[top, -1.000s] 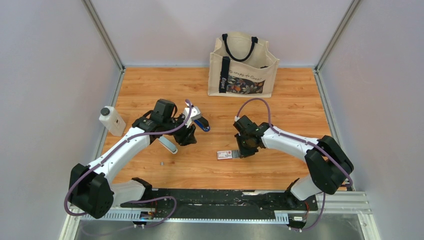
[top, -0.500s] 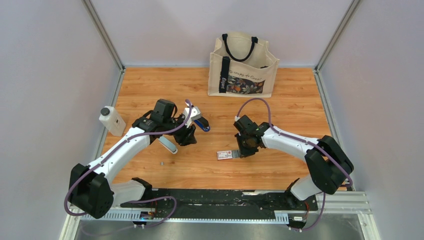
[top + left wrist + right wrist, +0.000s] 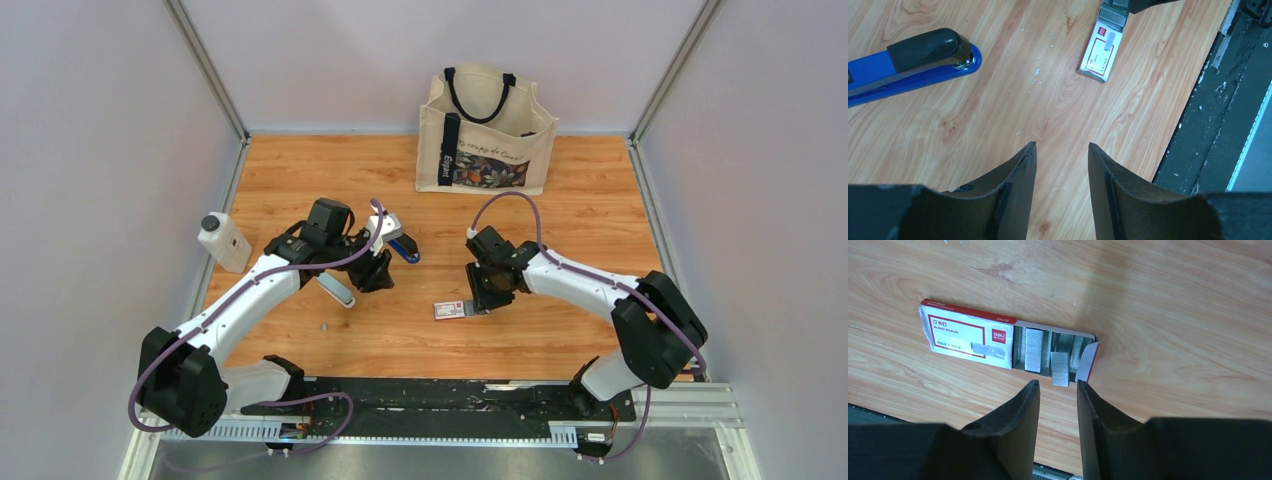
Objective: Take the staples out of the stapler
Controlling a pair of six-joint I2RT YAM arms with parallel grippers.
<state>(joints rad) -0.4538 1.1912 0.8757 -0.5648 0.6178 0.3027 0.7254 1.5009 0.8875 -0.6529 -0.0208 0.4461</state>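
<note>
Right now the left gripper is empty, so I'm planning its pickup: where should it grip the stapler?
Probably mid-body from straight above, closing across its narrow width. The stapler lies long and slim on the table, both long sides exposed; its black cap end is rounded and looks likelier to slip.

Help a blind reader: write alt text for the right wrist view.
An open red-and-white staple box lies on the wooden table, grey staple strips showing in its slid-out tray. The right gripper hovers beside it, jaws parted and empty.
</note>
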